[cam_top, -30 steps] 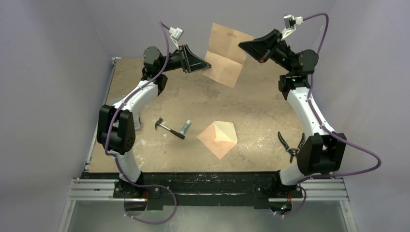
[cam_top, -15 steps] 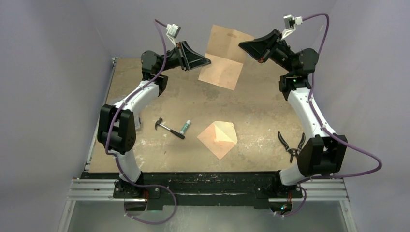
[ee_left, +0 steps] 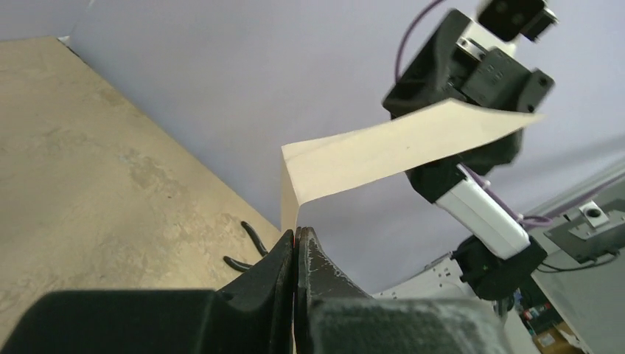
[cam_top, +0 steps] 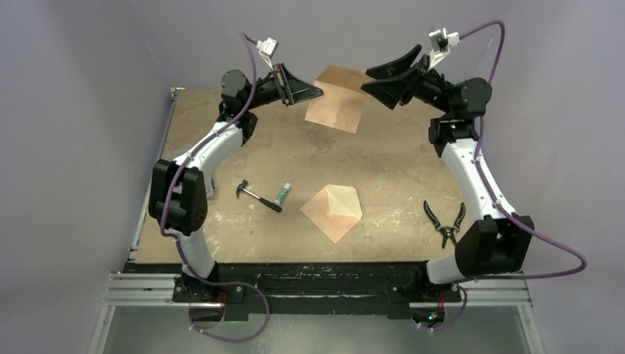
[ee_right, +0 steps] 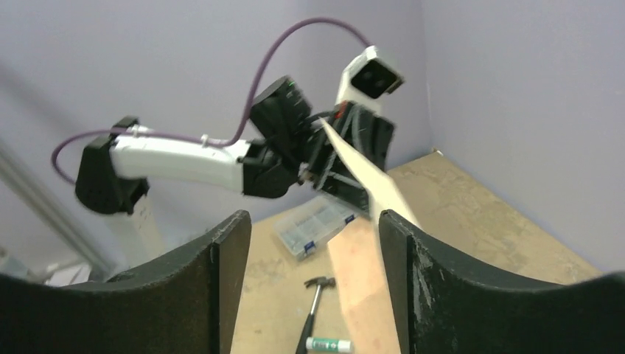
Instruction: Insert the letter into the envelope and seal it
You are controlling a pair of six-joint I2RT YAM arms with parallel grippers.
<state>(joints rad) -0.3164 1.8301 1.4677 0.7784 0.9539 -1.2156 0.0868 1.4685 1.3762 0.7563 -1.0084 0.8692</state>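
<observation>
The letter, a salmon sheet bent along a crease, hangs in the air over the far middle of the table. My left gripper is shut on its left edge. In the left wrist view the jaws pinch the paper's edge and the letter bends away toward the right arm. My right gripper stands open beside the sheet's right corner. In the right wrist view the letter lies along the right finger, not pinched. The envelope lies on the table with its cream flap open.
A hammer and a glue stick lie left of the envelope. Pliers lie near the right arm. A clear compartment box sits by the left arm. Purple walls close in the back and sides.
The right gripper has opened and let go of the letter. The left gripper has shut on the sheet's left edge. The letter's upper half has dropped lower.
</observation>
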